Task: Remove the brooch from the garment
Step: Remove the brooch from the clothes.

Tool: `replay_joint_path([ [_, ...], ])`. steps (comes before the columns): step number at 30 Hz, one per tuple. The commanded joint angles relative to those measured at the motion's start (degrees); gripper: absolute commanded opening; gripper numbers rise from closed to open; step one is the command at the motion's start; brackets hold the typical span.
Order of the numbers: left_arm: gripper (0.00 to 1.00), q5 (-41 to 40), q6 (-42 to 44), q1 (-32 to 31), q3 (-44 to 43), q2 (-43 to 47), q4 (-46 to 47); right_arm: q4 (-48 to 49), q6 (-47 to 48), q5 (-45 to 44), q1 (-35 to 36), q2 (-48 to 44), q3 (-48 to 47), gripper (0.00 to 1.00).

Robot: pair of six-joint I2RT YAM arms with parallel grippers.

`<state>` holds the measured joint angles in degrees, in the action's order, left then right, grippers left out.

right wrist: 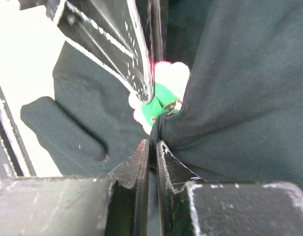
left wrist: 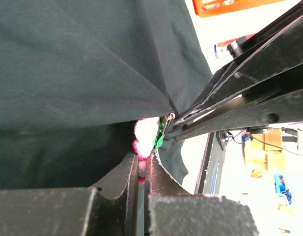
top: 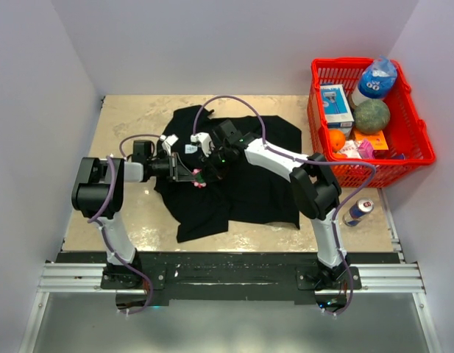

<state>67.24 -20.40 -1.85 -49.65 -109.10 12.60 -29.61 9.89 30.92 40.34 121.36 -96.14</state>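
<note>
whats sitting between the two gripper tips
The brooch, on a bunched fold of the garment: the left gripper nips it, the right gripper pinches fabric right beside it. Both wrist views show this.

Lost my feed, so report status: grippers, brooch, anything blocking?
Left gripper shut on brooch. Right gripper shut on garment beside it. Brooch apparently not yet off garment. No obstruction seen.

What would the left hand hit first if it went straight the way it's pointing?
The left hand pinches the brooch; straight on, it likely meets the garment fold pinched by the right hand.
</note>
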Motion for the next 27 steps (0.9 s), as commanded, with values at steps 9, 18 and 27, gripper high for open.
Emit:
replay_joint_path([
  [9,0.00,2.10,-1.04,1.67,-2.21,2.05,3.83,-6.69,3.55,1.25,0.80,0.36,-0.26,0.00],
  [18,0.00,7.10,13.79,1.67,-4.32,-0.41,-10.04,-8.45,3.65,11.08,-3.33,-4.03,-3.97,0.43],
  [27,0.00,12.73,22.05,1.58,-5.54,-2.26,-16.37,-4.58,-0.05,25.06,-5.53,3.26,-6.86,0.47],
])
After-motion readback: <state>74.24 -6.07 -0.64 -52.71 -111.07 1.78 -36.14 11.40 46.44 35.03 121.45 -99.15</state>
